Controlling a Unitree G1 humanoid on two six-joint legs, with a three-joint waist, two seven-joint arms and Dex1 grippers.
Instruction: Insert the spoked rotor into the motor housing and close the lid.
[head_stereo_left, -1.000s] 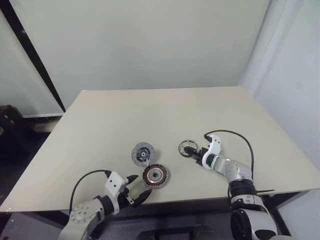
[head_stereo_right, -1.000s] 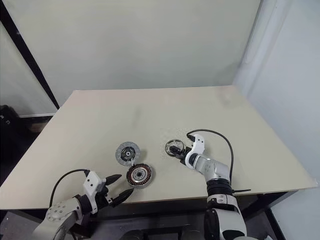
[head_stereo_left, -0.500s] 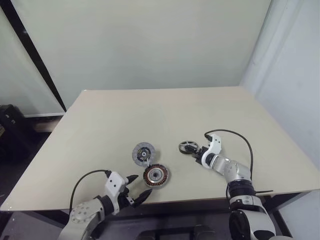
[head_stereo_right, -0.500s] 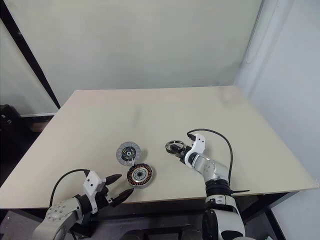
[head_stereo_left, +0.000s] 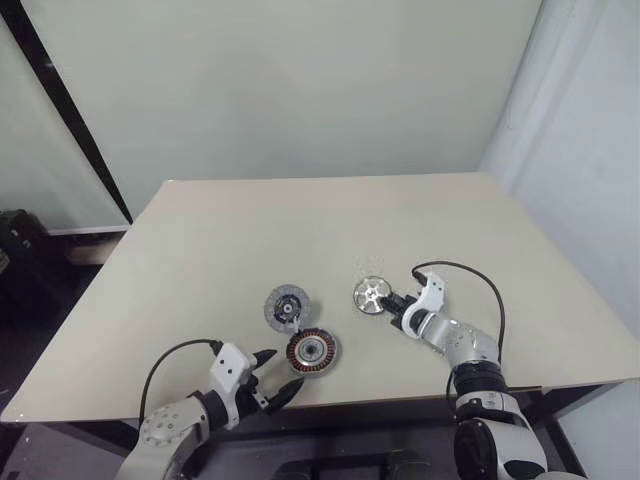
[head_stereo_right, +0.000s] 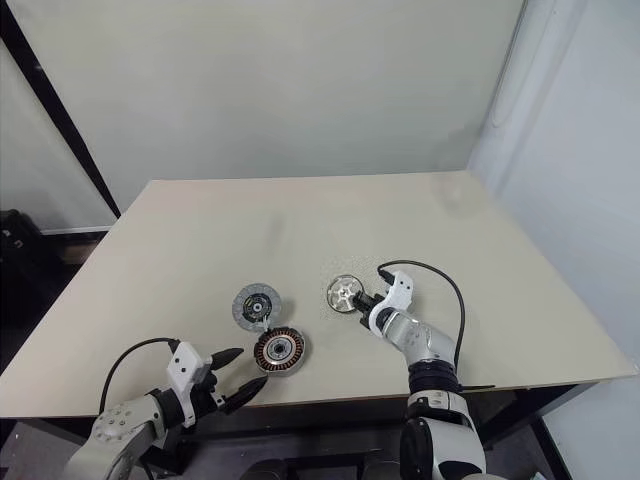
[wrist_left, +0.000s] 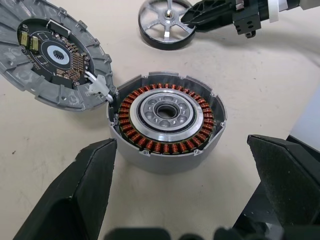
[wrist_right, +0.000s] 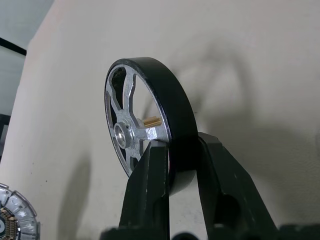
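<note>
Lid (wrist_left: 52, 55) circuit board: tiny white markings, too small to read.
Motor housing (wrist_left: 166, 120): no legible text.
Spoked rotor (wrist_right: 142, 127): no legible text.

Spoked rotor (wrist_right: 145, 125) roughly flat (dark rim), copper-wound motor housing (wrist_left: 166, 120) open — lid (wrist_left: 52, 52) touching it

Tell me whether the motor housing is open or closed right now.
Open. The motor housing shows its copper windings and silver hub uncovered; the lid lies beside it on the table, inner face up, joined by a short wire.
</note>
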